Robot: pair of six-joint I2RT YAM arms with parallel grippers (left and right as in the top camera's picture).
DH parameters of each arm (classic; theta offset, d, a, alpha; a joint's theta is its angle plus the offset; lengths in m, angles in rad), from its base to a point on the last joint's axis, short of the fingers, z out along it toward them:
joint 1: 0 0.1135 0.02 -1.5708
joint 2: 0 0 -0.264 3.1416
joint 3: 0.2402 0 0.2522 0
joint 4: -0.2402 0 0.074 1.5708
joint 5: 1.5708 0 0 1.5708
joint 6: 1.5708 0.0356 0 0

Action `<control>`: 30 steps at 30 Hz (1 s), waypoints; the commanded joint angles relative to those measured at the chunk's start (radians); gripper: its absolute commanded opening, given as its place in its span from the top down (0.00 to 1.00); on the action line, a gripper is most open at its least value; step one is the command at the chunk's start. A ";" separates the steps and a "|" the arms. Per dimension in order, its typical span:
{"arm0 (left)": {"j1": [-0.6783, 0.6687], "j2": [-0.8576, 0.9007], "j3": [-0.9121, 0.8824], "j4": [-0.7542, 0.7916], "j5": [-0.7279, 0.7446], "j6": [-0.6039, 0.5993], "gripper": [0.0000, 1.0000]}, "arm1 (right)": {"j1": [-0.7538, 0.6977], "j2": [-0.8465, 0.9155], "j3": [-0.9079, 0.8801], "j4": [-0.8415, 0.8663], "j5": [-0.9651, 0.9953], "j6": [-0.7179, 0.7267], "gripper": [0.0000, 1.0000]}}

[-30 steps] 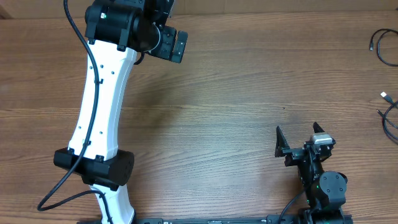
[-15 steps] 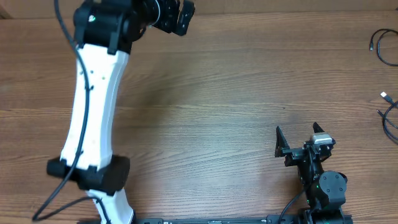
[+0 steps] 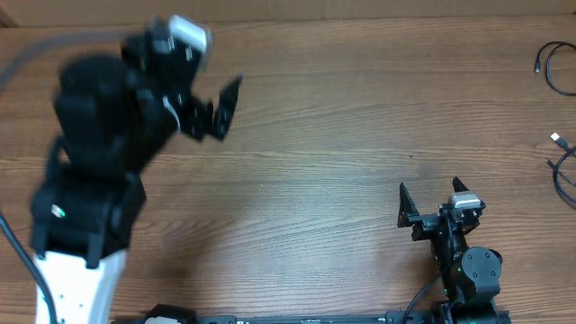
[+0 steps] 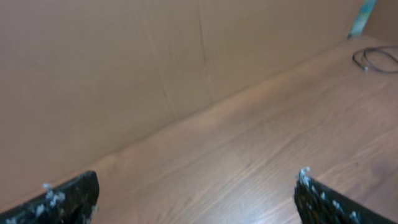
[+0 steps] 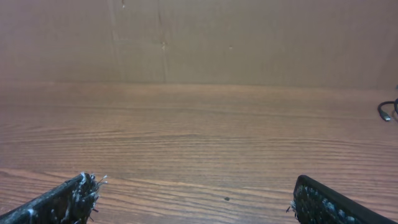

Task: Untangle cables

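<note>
Both spread, unloaded: left gripper (image 3: 217,109), right gripper (image 3: 429,185); cables (image 3: 557,139) at table (image 3: 342,135) right edge, well apart.

Overhead cam: left arm (image 3: 99,126) is one big smear, no joint detail, lower part runs off the btm-left corner. Left end effector (image 3: 220,108) is blurred too, finger outlines soft. Far right of the desk, upper cable (image 3: 556,67) is cut by the frame edge, only a loop showing. Lower cable (image 3: 562,171) same story, and its plug (image 3: 558,138) is too small to ID. Right arm (image 3: 468,270) is clipped at the btm edge.

Left wrist cam: whole pic soft. Left fingertips (image 4: 68,196) are chopped by the btm edge. Coiled cable (image 4: 376,59) is tiny, fuzzy, partly off-frame. Teal strip (image 4: 362,17) top right is cut off, can't tell what it is.

Right wrist cam: right fingertips (image 5: 62,202) show only their ends. Cable end (image 5: 388,111) is half off the right edge.
</note>
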 commanded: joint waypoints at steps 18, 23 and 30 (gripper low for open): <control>0.157 -0.847 -1.352 0.963 0.098 0.000 0.00 | 0.005 -0.001 -0.010 0.006 0.014 0.006 0.00; 0.186 -0.932 -1.489 1.091 0.098 0.037 0.00 | 0.005 -0.001 -0.010 0.006 0.014 0.007 0.00; 0.222 -1.058 -1.486 0.879 0.074 0.124 0.00 | 0.005 -0.001 -0.010 0.006 0.014 0.006 0.00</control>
